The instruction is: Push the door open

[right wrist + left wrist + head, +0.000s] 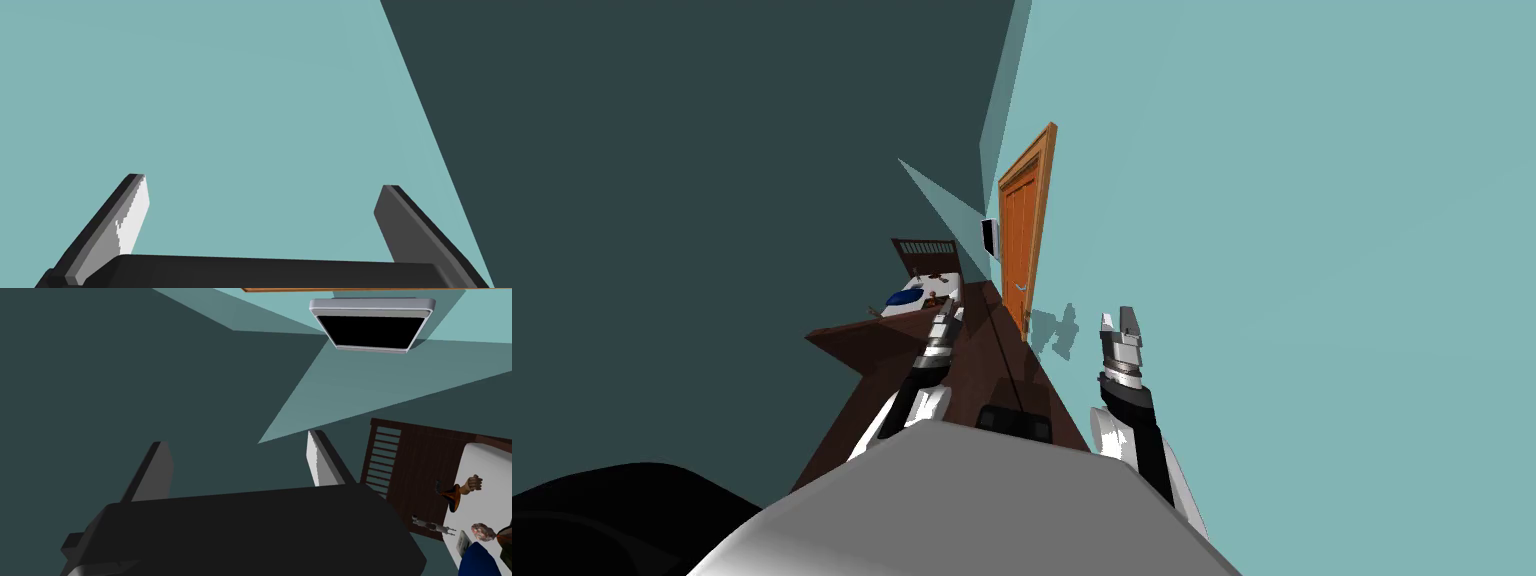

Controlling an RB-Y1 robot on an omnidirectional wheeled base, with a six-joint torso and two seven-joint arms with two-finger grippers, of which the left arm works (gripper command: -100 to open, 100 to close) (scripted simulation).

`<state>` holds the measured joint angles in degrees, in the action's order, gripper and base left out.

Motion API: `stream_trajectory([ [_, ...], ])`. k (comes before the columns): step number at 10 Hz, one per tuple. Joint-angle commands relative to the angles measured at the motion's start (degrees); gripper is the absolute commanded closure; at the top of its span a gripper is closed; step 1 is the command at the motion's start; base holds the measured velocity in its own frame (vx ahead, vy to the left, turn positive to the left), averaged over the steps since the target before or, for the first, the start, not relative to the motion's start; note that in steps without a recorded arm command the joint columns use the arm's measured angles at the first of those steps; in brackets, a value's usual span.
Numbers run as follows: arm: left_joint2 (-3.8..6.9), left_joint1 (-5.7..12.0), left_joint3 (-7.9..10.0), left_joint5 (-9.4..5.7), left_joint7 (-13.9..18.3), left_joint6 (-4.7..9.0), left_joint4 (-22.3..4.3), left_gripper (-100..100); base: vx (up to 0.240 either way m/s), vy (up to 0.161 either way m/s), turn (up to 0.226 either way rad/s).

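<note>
Right arm: forearm raised ahead of the chest, close along the teal wall (1292, 250), casting a grey shadow on it.
Right gripper (1119, 320): points up along the wall; its 2 fingers (132, 215) stand wide apart with nothing between them, plain teal wall behind them.
Left arm: stretched forward and low over the dark brown floor (912, 360), well apart from the right arm.
Left gripper (949, 315): spread wide, holding nothing; it faces the dark teal wall (100, 363), with the bed off to 1 side.
Door (1027, 225): orange, panelled, in a lighter wood frame set in the teal wall, ahead of the right gripper and well apart from both; a small pale handle (1022, 286) sits low on it. Seen almost edge-on, so shut or ajar cannot be told.
Bed (917, 292): white cover and blue pillow (900, 297) against a dark slatted headboard (400, 458), across the floor from the door; a few small items lie on the cover, too small to name.
Screen (372, 325): black with a pale rim, wall-mounted just past the door frame.
</note>
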<state>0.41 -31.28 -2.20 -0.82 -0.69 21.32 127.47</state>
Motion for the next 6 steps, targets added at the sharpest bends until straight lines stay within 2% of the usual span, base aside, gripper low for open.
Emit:
stream_trajectory([
  [1,0.57,0.85,0.01,-0.14,-0.08,0.52,-1.97,-100,0.076,0.011,-0.129],
  [2,0.72,1.11,0.02,-0.19,-0.11,0.68,-2.57,-100,0.091,0.067,-0.160],
  [6,1.86,3.35,0.05,-0.57,-0.33,2.06,-7.76,-100,0.104,0.095,-0.141],
])
